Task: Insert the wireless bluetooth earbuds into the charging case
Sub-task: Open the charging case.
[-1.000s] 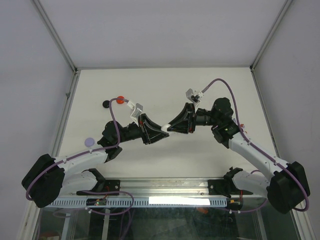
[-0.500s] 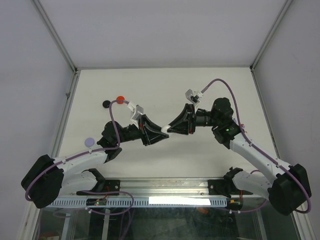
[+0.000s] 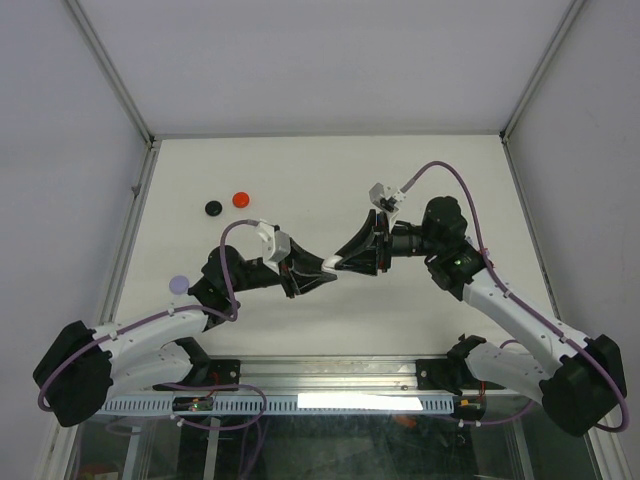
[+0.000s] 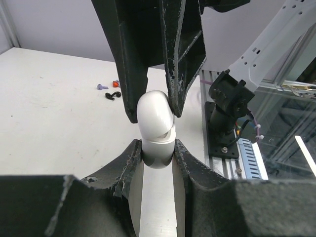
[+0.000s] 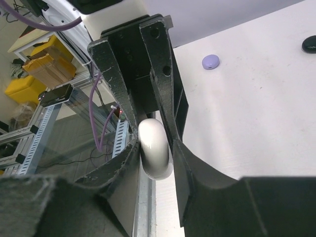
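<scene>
The white charging case (image 3: 330, 262) hangs in the air above the table's middle, between my two grippers. My left gripper (image 3: 318, 273) is shut on its lower half (image 4: 158, 153). My right gripper (image 3: 342, 262) is opening around its rounded lid (image 4: 154, 111), which tilts a little at the seam. In the right wrist view the case (image 5: 154, 148) sits between the right gripper's (image 5: 155, 143) fingertips. Three small round cases lie on the table at the left: black (image 3: 212, 207), red (image 3: 240, 199) and purple (image 3: 179, 284).
Small earbuds at the table's right show in the left wrist view, purple (image 4: 102, 87), red (image 4: 116, 83) and black (image 4: 114, 95). The right wrist view shows the purple case (image 5: 211, 61) and the black one (image 5: 309, 43). The metal rail (image 3: 330, 380) runs along the near edge.
The left arm has turned its gripper, and its cable no longer covers the red case. The left gripper and the case have shifted slightly toward the near edge.
</scene>
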Robot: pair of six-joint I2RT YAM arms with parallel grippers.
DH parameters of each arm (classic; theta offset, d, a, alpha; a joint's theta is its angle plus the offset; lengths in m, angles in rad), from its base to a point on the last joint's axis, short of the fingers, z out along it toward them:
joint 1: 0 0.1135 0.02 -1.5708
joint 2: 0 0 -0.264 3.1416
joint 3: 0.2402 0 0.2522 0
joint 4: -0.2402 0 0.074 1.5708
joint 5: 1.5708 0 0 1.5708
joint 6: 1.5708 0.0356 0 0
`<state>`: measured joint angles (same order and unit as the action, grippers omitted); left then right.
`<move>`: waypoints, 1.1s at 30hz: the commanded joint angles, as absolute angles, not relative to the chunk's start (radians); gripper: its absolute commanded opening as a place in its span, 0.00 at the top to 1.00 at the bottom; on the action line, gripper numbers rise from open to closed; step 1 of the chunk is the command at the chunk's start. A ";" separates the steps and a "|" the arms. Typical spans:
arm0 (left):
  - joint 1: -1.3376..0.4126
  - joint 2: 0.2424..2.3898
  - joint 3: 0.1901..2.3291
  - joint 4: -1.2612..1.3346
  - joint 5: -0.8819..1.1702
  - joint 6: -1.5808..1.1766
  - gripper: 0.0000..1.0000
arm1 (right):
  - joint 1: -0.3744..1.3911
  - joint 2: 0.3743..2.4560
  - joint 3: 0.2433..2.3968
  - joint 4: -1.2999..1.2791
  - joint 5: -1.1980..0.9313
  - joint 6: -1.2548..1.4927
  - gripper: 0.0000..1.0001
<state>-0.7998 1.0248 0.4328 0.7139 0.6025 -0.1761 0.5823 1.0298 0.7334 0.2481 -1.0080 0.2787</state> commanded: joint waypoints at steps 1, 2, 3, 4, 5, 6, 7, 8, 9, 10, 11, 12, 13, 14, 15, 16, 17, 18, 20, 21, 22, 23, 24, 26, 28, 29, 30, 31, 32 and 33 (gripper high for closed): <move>-0.824 0.989 0.451 0.717 0.624 -0.074 1.00 | 0.578 1.008 0.801 0.225 -0.922 0.226 0.64; -0.824 0.988 0.449 0.716 0.625 -0.070 1.00 | 0.578 1.006 0.802 0.217 -0.916 0.223 0.62; -0.824 0.987 0.447 0.716 0.626 -0.067 1.00 | 0.579 1.005 0.803 0.212 -0.914 0.222 0.62; -0.824 0.985 0.441 0.717 0.624 -0.066 1.00 | 0.578 1.005 0.805 0.209 -0.911 0.220 0.61; -0.824 0.984 0.437 0.720 0.624 -0.064 1.00 | 0.579 1.005 0.806 0.206 -0.908 0.221 0.60; -0.824 0.983 0.434 0.723 0.626 -0.063 1.00 | 0.579 1.007 0.808 0.201 -0.904 0.220 0.60; -0.824 0.981 0.430 0.727 0.626 -0.063 1.00 | 0.579 1.010 0.810 0.196 -0.899 0.218 0.60; -0.824 0.979 0.427 0.733 0.625 -0.063 1.00 | 0.579 1.013 0.814 0.188 -0.896 0.215 0.59; -0.824 0.978 0.421 0.739 0.625 -0.064 1.00 | 0.580 1.015 0.817 0.179 -0.892 0.213 0.59; -0.824 0.976 0.416 0.745 0.622 -0.064 1.00 | 0.578 1.017 0.821 0.170 -0.885 0.209 0.58; -0.824 0.975 0.410 0.749 0.619 -0.063 1.00 | 0.579 1.019 0.824 0.160 -0.879 0.207 0.58; -0.824 0.974 0.405 0.755 0.615 -0.063 1.00 | 0.579 1.021 0.828 0.151 -0.873 0.203 0.57; -0.825 0.973 0.401 0.758 0.611 -0.064 1.00 | 0.580 1.022 0.831 0.142 -0.867 0.203 0.55; -0.824 0.973 0.394 0.761 0.602 -0.065 1.00 | 0.578 1.023 0.834 0.135 -0.863 0.201 0.54; -0.824 0.974 0.389 0.763 0.592 -0.066 1.00 | 0.579 1.023 0.839 0.127 -0.860 0.200 0.53; -0.825 0.975 0.384 0.763 0.581 -0.064 1.00 | 0.579 1.023 0.843 0.116 -0.858 0.198 0.52; -0.824 0.978 0.378 0.764 0.572 -0.062 1.00 | 0.579 1.022 0.848 0.105 -0.853 0.196 0.50; -0.825 0.980 0.372 0.765 0.553 -0.063 1.00 | 0.579 1.022 0.854 0.087 -0.845 0.190 0.49; -0.823 0.988 0.355 0.776 0.516 -0.070 1.00 | 0.577 1.020 0.873 0.031 -0.792 0.171 0.47; -0.822 0.992 0.344 0.793 0.497 -0.072 1.00 | 0.577 1.021 0.884 -0.009 -0.755 0.158 0.45; -0.823 0.998 0.333 0.806 0.474 -0.078 1.00 | 0.575 1.025 0.894 -0.050 -0.711 0.146 0.43; -0.823 1.002 0.323 0.816 0.454 -0.082 1.00 | 0.571 1.031 0.903 -0.106 -0.669 0.137 0.41; -0.822 1.006 0.312 0.830 0.436 -0.084 1.00 | 0.565 1.038 0.912 -0.147 -0.621 0.135 0.39; -0.822 1.014 0.287 0.854 0.397 -0.076 1.00 | 0.536 1.054 0.923 -0.212 -0.535 0.144 0.37; -0.822 1.023 0.251 0.887 0.347 -0.069 1.00 | 0.496 1.071 0.926 -0.264 -0.469 0.165 0.36; -0.821 1.027 0.238 0.900 0.333 -0.064 1.00 | 0.471 1.078 0.924 -0.286 -0.440 0.178 0.35; -0.821 1.030 0.229 0.908 0.320 -0.057 1.00 | 0.445 1.085 0.921 -0.305 -0.407 0.191 0.35; -0.821 1.032 0.221 0.912 0.311 -0.048 1.00 | 0.420 1.090 0.918 -0.326 -0.374 0.208 0.35; -0.819 1.036 0.213 0.918 0.300 -0.041 1.00 | 0.391 1.095 0.912 -0.343 -0.345 0.218 0.34; -0.819 1.040 0.208 0.923 0.284 -0.036 1.00 | 0.365 1.099 0.906 -0.357 -0.320 0.227 0.34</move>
<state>-0.8185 1.0321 0.2298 0.8082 0.3698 -0.0898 0.4473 1.0870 0.8864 -0.2516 -0.4992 0.1818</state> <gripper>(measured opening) 0.257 0.654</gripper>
